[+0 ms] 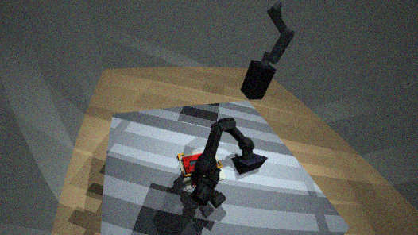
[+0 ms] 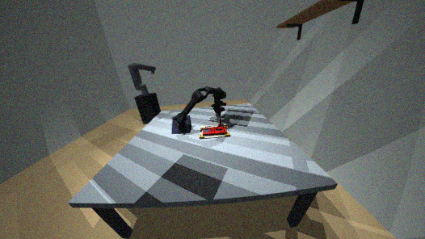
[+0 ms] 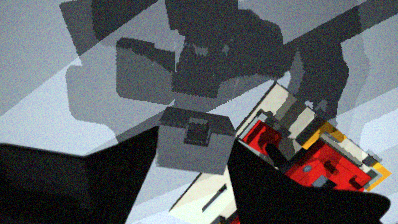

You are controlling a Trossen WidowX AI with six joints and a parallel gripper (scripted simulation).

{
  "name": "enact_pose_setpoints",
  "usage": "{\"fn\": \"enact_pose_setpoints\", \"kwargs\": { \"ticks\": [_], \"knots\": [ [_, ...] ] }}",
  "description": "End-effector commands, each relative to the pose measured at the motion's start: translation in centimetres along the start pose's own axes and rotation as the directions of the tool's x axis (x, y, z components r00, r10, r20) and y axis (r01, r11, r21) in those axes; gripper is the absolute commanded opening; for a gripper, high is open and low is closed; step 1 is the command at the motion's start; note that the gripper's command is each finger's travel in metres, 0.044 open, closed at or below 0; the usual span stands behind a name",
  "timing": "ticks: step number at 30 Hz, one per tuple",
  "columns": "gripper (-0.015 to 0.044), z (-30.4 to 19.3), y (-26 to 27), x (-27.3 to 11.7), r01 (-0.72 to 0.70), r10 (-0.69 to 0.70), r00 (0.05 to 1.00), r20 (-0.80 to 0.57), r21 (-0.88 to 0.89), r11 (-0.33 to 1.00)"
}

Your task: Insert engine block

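The engine block (image 3: 190, 159), a grey block with a dark square slot in its top, stands between the fingers in the wrist view. My gripper (image 3: 194, 137) is shut on it, one black finger at each side. The car body (image 1: 190, 162) (image 2: 214, 131) (image 3: 324, 162), red with cream and yellow edges, lies to the right of the block in the wrist view. The right finger covers part of it, so its opening and rib cannot be made out. The block is hidden in the top view and too small to tell in the exterior view.
The car body lies on the grey striped table (image 1: 159, 139) (image 2: 254, 161), close to my arm's base (image 1: 249, 163) (image 2: 182, 124). A second dark arm on a black pedestal (image 1: 258, 79) (image 2: 148, 107) stands beyond the table. A wooden shelf (image 2: 319, 13) is high at the right. Dark shadows cross the table.
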State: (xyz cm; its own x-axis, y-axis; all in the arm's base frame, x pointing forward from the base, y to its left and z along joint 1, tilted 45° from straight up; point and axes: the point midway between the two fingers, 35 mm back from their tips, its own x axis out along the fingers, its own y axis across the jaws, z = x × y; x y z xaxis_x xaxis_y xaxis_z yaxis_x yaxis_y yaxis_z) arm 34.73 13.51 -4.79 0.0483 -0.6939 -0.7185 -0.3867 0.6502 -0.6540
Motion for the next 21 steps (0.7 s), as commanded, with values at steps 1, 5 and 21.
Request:
{"fn": "enact_pose_setpoints", "kwargs": {
  "ticks": [1, 5, 21],
  "knots": [
    [0.0000, 0.0, 0.0, -1.2, -0.005, 0.005, 1.000, 0.000, 0.007, 1.000],
    [0.0000, 0.0, 0.1, -2.5, -0.005, 0.005, 1.000, 0.000, 0.007, 1.000],
    [0.0000, -0.3, 0.5, -6.2, -0.003, 0.003, 1.000, -0.002, 0.007, 1.000]
  ]
}}
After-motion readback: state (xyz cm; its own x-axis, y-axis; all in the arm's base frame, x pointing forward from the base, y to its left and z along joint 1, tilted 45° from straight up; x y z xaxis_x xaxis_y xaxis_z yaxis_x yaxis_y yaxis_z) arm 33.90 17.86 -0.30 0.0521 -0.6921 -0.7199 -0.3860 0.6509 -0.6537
